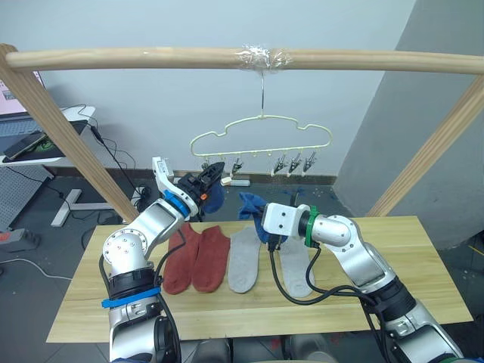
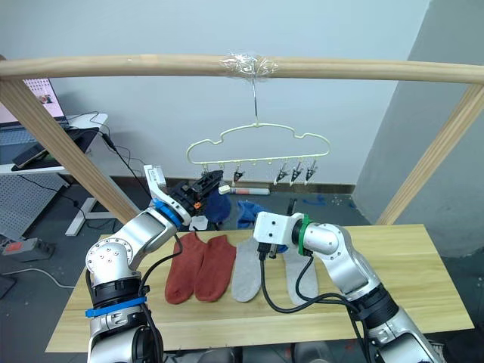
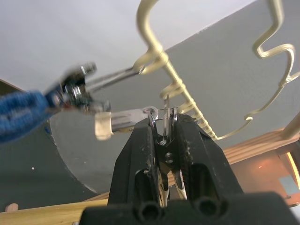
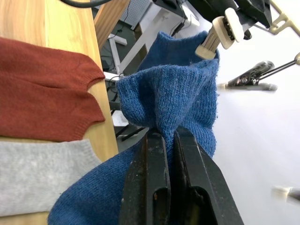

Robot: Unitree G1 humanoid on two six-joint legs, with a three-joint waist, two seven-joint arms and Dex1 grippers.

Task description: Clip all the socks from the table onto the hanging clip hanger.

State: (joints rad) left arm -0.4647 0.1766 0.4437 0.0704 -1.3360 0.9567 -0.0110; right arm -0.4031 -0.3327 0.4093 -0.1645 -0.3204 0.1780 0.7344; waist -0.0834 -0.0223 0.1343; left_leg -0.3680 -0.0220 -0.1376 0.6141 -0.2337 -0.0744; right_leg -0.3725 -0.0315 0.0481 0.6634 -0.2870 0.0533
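The hanger (image 1: 261, 136) is hanging by its hook from the pole (image 1: 227, 58), its row of clips (image 1: 293, 162) dangling underneath. The left gripper (image 1: 212, 175) is reaching up at the hanger's 8 o'clock end, jaws pinched shut on one clip (image 3: 165, 123), squeezing its handles. A blue sock (image 1: 212, 198) is hanging just below that gripper, apparently from a neighbouring clip, though the left wrist view is blurred there. The right gripper (image 4: 167, 140) is working at about 5 o'clock of the left one, jaws closed tight on the bunched cuff of a second blue sock (image 4: 173, 101), holding it above the surface (image 1: 393, 257). Two red socks (image 1: 198, 257) and two grey socks (image 1: 245, 259) are lying flat side by side on the surface, toes pointing toward 6 o'clock.
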